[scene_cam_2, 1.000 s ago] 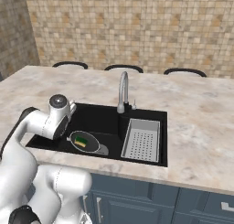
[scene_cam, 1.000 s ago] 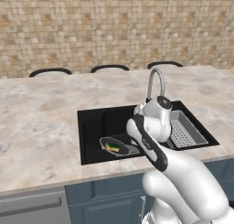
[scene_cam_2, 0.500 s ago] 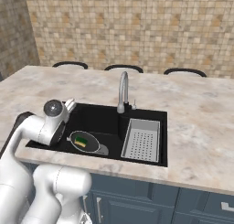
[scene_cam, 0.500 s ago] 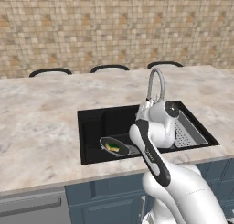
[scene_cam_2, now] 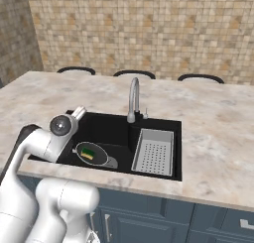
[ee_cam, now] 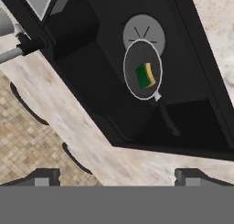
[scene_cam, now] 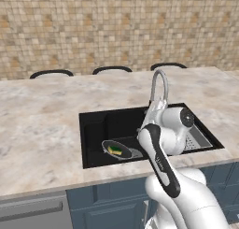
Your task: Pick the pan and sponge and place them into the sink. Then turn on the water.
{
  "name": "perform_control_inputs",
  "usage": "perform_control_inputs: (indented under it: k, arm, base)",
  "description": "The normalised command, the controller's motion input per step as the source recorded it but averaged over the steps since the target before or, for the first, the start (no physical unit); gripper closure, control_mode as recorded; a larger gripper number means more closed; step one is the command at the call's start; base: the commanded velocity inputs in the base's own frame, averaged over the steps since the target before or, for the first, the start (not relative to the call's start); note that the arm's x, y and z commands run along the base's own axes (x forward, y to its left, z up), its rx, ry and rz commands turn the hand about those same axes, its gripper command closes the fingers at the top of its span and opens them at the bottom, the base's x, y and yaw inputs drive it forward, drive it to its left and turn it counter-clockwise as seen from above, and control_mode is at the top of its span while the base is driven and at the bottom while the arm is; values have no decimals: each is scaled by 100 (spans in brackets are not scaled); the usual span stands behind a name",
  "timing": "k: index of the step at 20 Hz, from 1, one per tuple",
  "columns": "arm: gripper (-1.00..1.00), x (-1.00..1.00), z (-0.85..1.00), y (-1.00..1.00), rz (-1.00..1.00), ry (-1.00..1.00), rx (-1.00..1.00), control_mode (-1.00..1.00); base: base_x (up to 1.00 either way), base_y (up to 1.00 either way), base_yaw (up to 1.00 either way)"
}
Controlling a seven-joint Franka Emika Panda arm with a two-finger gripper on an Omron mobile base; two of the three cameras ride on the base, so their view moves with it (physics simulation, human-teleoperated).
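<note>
The pan (ee_cam: pixel 143 70) lies in the sink (ee_cam: pixel 91 77); the sponge (ee_cam: pixel 146 75) rests inside it; the jaws stand wide, holding nothing.

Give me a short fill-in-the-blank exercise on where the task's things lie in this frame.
1. The sponge lies inside the ____.
2. The pan rests in the black ____, partly over the round grey drain.
3. No ____ runs from the faucet.
4. The perforated grey tray sits in the sink's ____ part in the right base view.

Missing words: pan; sink; water; right
</note>
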Motion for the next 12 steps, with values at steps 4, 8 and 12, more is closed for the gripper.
perform_control_inputs:
  k: [4,8,12]
  arm:
    - [-100,-9,18,-17,-4,-14,8,-100]
    - [-100,-6,22,-18,-4,-13,9,-100]
    - [-100,-8,29,-15,-5,-11,11,-100]
  base:
    - [0,0,0]
    - [0,0,0]
    - [0,0,0]
